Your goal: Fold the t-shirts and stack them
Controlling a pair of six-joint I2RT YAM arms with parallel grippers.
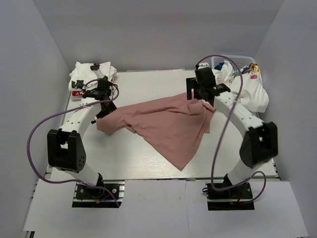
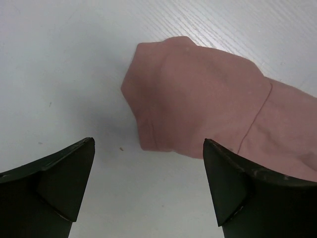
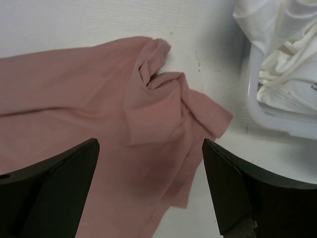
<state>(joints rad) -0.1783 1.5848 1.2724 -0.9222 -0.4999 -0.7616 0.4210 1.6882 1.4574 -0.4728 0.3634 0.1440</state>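
On the white wood-grain desk point(image 1: 143, 166), a dusty-pink cotton t-shirt point(image 1: 171, 124) lay crumpled at mid-desk. The left tool point(image 2: 148, 144) hung spread above its sleeve end, gripping nothing. The right tool point(image 3: 149, 144) was equally spread over the bunched right corner. Farther back, white t-shirts point(image 1: 252, 94) spilled from a white plastic mesh basket point(image 1: 237, 60) at right, and a white folded tee point(image 1: 91, 73) sat far left.

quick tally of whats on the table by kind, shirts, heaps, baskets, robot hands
pink t-shirt: 1
heaps of white garments: 2 (shirts per heap cannot be told)
white basket: 1
hands: 2, left hand and right hand, both open
total: 6
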